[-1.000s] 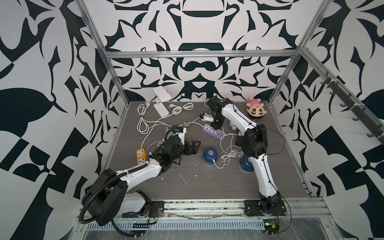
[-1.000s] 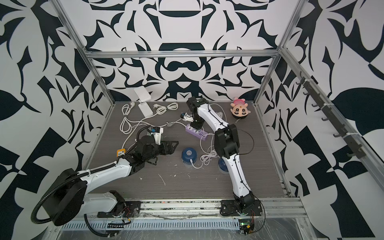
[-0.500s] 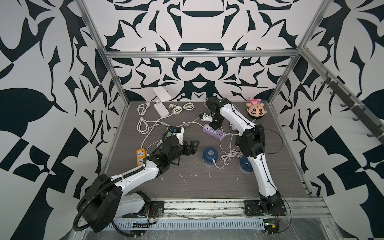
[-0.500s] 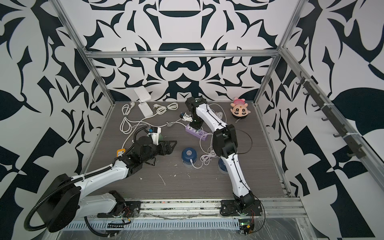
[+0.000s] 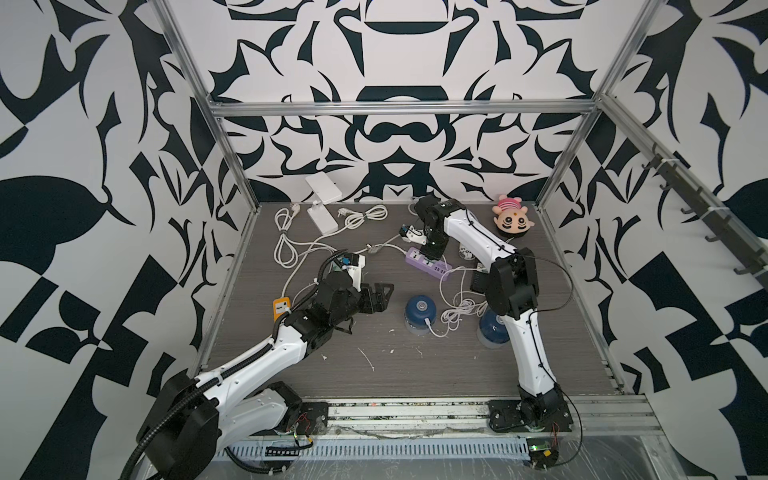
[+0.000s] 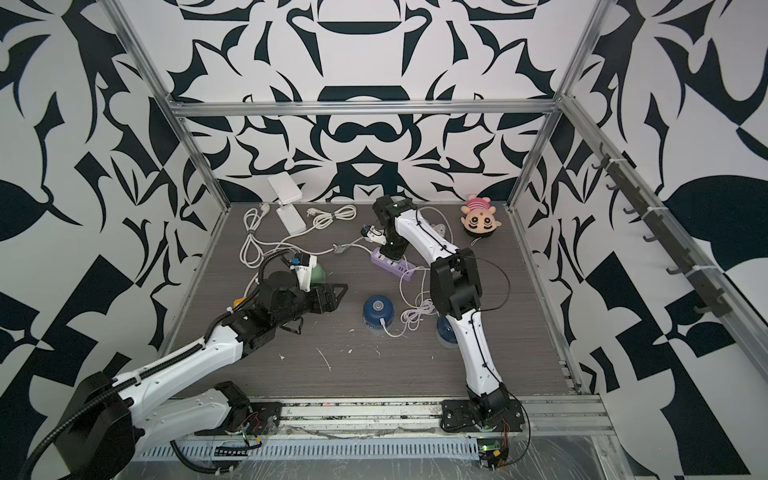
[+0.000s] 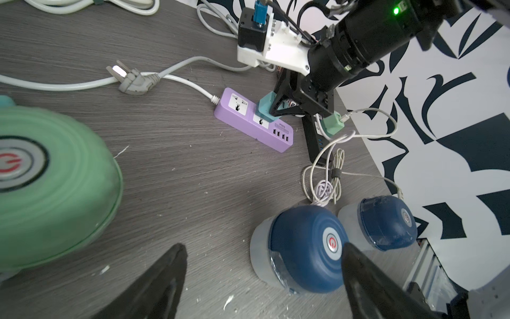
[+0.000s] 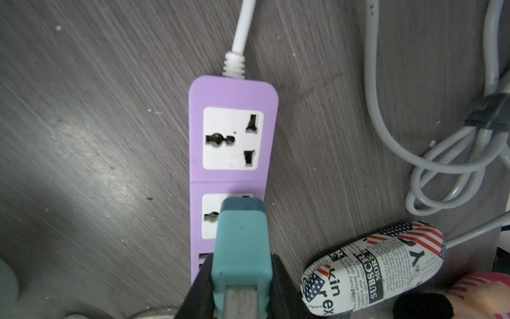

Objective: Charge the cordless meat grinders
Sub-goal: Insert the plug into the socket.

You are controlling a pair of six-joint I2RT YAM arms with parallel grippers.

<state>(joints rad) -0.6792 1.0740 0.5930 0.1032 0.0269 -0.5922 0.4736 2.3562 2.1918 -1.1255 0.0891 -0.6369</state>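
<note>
mint green grinder (image 7: 55, 179) sits just beside the left gripper (image 5: 381, 297), jaws wide apart. smooth dome, likely slippery and light: take it low round the waist. right gripper (image 8: 240, 276) is clamped on a teal plug (image 8: 240, 237) at the purple strip (image 8: 233, 91).

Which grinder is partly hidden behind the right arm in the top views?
The right-side navy grinder; the right arm crosses in front of it. The other navy grinder stands clear mid-table, the mint green grinder by the left arm.
</note>
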